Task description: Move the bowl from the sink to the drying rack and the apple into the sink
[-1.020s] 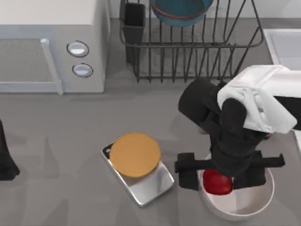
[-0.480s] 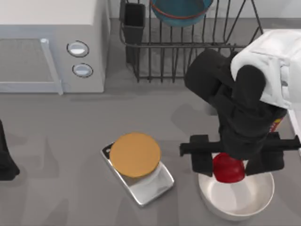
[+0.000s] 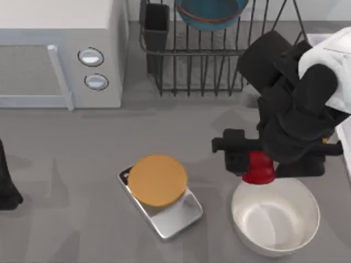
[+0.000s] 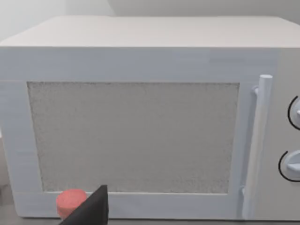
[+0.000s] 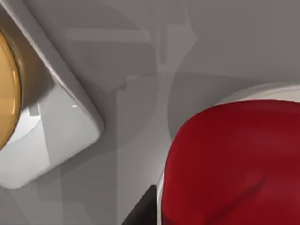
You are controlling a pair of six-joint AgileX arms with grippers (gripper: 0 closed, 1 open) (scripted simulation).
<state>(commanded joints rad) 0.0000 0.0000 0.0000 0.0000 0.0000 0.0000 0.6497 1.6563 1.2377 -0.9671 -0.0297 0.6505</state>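
My right gripper (image 3: 264, 164) is shut on the red apple (image 3: 258, 169), holding it in the air just beyond the far rim of the white bowl (image 3: 274, 219). The apple (image 5: 234, 164) looms large and close in the right wrist view, over the white bowl's rim (image 5: 262, 91). The teal-blue bowl (image 3: 211, 13) with its orange-red rim rests in the dark wire drying rack (image 3: 219, 60) at the back. A pale strip of the sink (image 3: 345, 148) shows at the right edge, mostly covered by my right arm. My left arm (image 3: 5, 183) is parked at the left edge.
A white microwave (image 3: 60, 49) fills the back left. A steel kitchen scale (image 3: 175, 213) with an orange disc (image 3: 158, 179) lies left of the white bowl. The rack's black utensil cup (image 3: 157, 24) stands at its left end. A small red round object (image 4: 70, 202) sits at the microwave's foot.
My right gripper has lifted the apple out of the white bowl and carried it back and to the right. The left arm has stayed put.
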